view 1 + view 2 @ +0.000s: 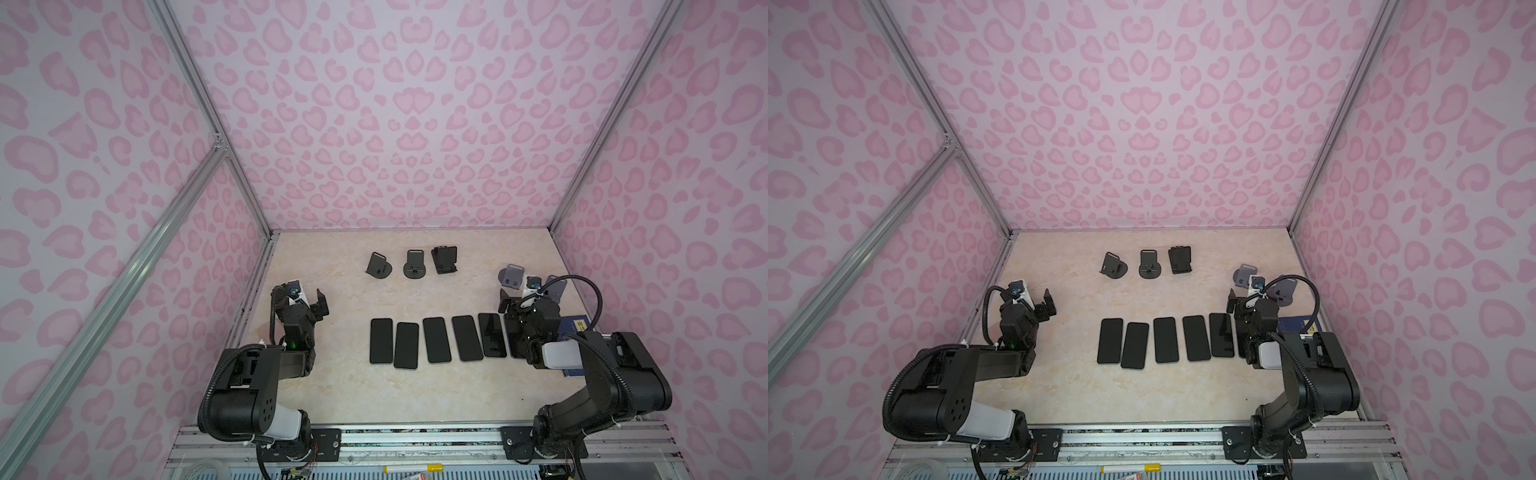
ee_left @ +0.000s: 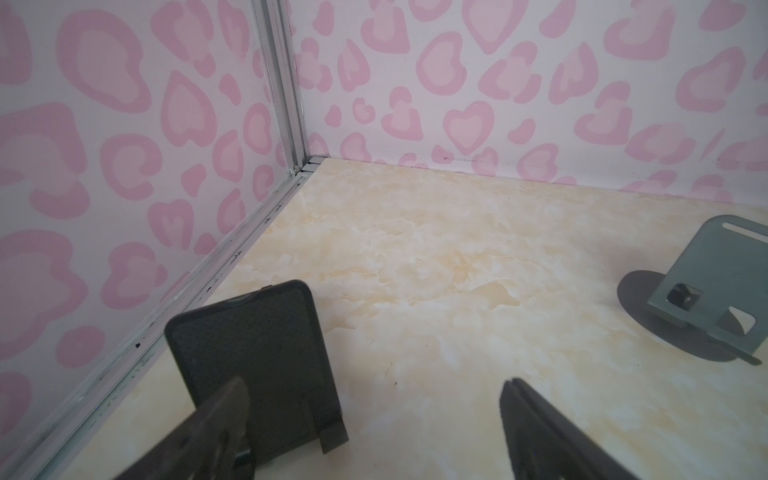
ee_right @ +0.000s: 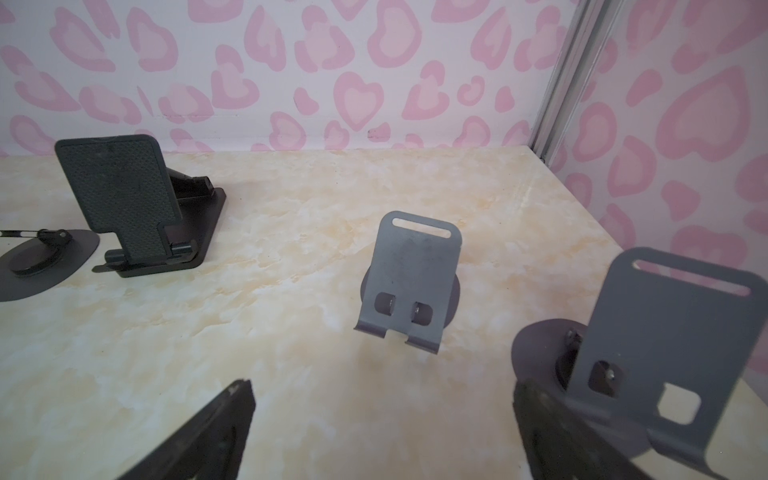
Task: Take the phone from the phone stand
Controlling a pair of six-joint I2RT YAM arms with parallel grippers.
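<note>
Several black phones [image 1: 436, 340] lie flat, screen up, in a row across the middle of the table in both top views; the rightmost one [image 1: 512, 338] is partly hidden under my right arm. No stand in view carries a phone. My left gripper [image 2: 376, 386] is open over bare table at the left, and a black textured phone stand [image 2: 249, 353] rises just behind one finger. My right gripper [image 3: 384, 386] is open at the right, facing an empty grey stand [image 3: 409, 274], with a second grey stand [image 3: 673, 332] close beside one finger.
Three empty black stands [image 1: 414, 264] stand in a row near the back wall; one has a textured plate [image 3: 124, 199]. A dark blue booklet [image 1: 575, 332] lies under my right arm. Pink patterned walls and a metal rail [image 2: 286, 104] close in the table.
</note>
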